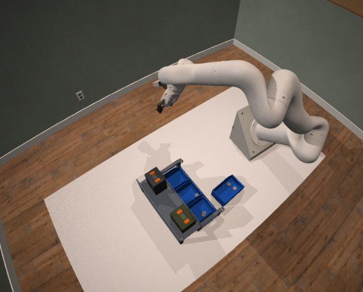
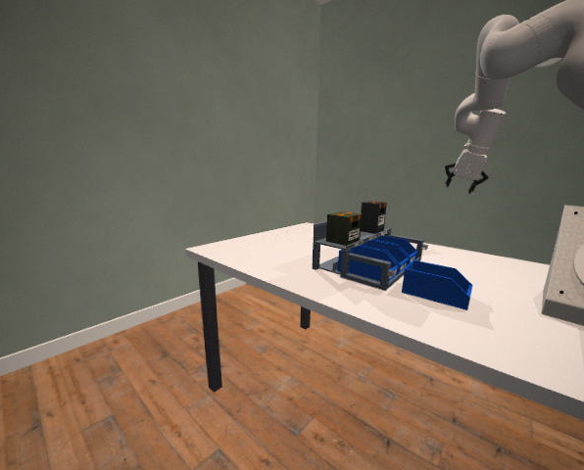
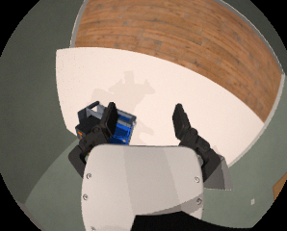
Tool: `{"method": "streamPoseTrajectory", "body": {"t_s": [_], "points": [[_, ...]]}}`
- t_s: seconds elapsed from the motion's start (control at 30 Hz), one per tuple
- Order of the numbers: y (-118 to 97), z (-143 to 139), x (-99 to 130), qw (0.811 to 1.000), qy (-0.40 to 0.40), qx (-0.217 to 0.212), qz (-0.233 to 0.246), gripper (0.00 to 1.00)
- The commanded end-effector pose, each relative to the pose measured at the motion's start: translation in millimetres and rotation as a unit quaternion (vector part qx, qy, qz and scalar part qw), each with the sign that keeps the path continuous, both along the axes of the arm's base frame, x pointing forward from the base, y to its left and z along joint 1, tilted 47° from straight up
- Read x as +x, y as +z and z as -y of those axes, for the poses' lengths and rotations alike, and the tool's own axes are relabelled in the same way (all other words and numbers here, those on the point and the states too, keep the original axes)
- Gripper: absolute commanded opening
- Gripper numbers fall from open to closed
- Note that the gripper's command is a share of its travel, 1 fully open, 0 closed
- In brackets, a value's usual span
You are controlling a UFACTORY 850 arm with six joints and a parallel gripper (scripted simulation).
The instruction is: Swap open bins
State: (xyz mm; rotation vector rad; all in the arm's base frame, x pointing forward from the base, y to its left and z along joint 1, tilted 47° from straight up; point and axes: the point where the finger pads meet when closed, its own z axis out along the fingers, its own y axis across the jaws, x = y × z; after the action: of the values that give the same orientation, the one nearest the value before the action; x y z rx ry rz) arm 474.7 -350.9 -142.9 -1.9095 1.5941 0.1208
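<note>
The empty bin (image 1: 176, 176) sits at the shelf's (image 1: 162, 204) 12 o'clock end, beside two more bins (image 1: 195, 199). The parts bin (image 1: 227, 190) rests on the table (image 1: 96, 219) at 3 o'clock. Two boxes (image 1: 155, 180) top the board. The gripper (image 2: 464, 180) hangs high, fingers spread, empty.

Non-task items: desk, two boxes, room fittings

White desk (image 2: 262, 255) on dark legs (image 2: 209, 323), spread out well below the gripper (image 2: 465, 182). Black box with orange patches (image 1: 155, 180) and olive-green box with orange patches (image 1: 183, 217), both upright, well apart from each other, far below the gripper and off to its side in the exterior view, the olive one the farther from it. Wood plank floor (image 2: 130, 404) under all. Grey-green walls (image 2: 130, 126) with pale skirting (image 2: 79, 336); wall socket (image 1: 80, 95) level with the gripper in the top view.
</note>
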Motion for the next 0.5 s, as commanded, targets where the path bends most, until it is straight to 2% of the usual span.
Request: {"method": "streamPoseTrajectory", "body": {"t_s": [0.0,0.47], "points": [[5.6,-2.9,2.3,1.0,-0.01,0.006,-0.008,1.0],[25.3,-21.1,8.7,0.997,-0.049,0.033,-0.044,1.0]]}}
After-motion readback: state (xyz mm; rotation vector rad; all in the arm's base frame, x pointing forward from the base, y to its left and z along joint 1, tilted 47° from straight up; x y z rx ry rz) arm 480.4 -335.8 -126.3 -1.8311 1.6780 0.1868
